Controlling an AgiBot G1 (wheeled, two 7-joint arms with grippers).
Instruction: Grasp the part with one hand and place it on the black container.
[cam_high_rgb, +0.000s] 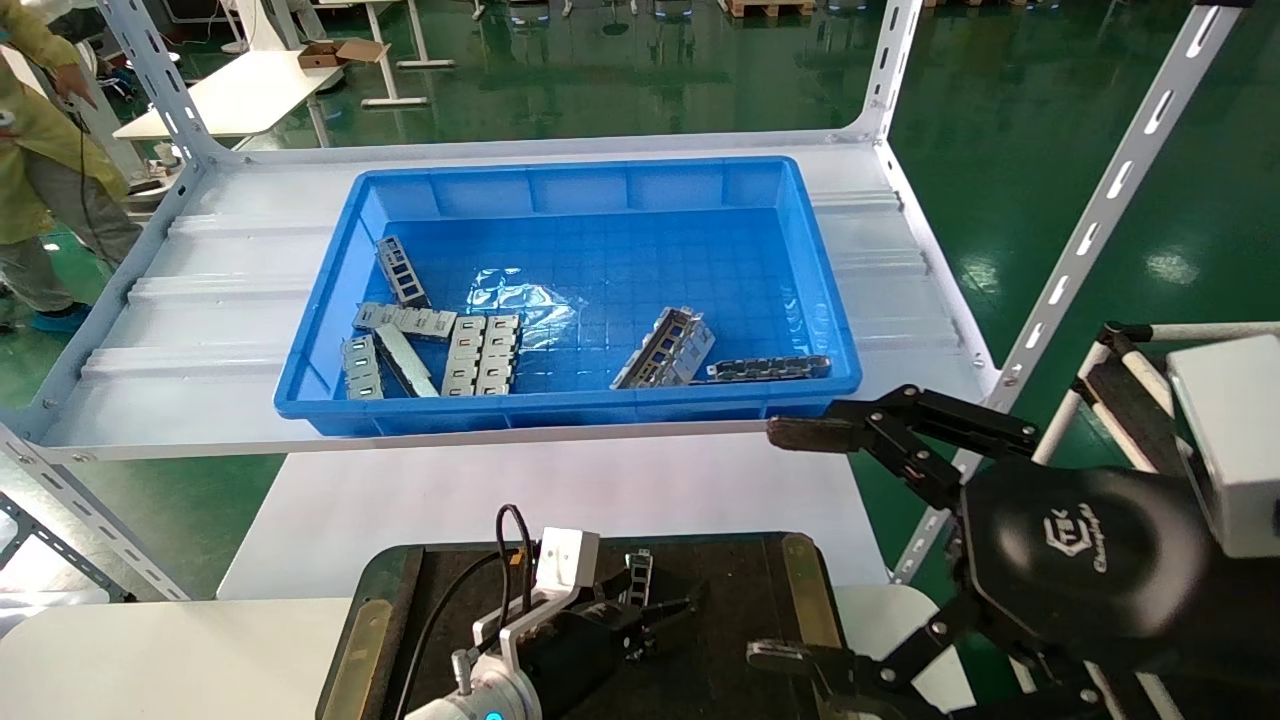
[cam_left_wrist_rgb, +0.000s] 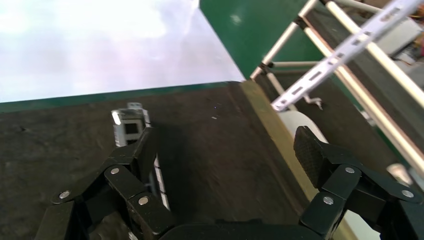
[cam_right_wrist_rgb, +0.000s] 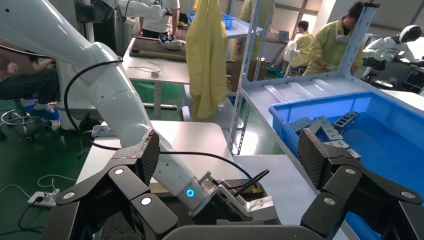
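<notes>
The part (cam_high_rgb: 639, 572), a narrow silver channel bracket with cutouts, lies on the black container (cam_high_rgb: 730, 610) at the bottom centre. My left gripper (cam_high_rgb: 655, 608) hovers low over the container with its jaws wide open and nothing between them. In the left wrist view the part (cam_left_wrist_rgb: 131, 127) lies flat on the felt (cam_left_wrist_rgb: 215, 150), right beside one finger (cam_left_wrist_rgb: 142, 150), which partly covers it. My right gripper (cam_high_rgb: 790, 545) is open and empty in the air at the container's right side. It shows open in the right wrist view (cam_right_wrist_rgb: 229, 152) too.
A blue plastic bin (cam_high_rgb: 570, 415) stands on the white shelf ahead and holds a wider bracket (cam_high_rgb: 665, 347), another narrow channel (cam_high_rgb: 768, 368) and several slotted plates (cam_high_rgb: 480, 352). Slotted shelf posts (cam_high_rgb: 1090, 230) rise at the right. A brass strip (cam_high_rgb: 800, 590) edges the container.
</notes>
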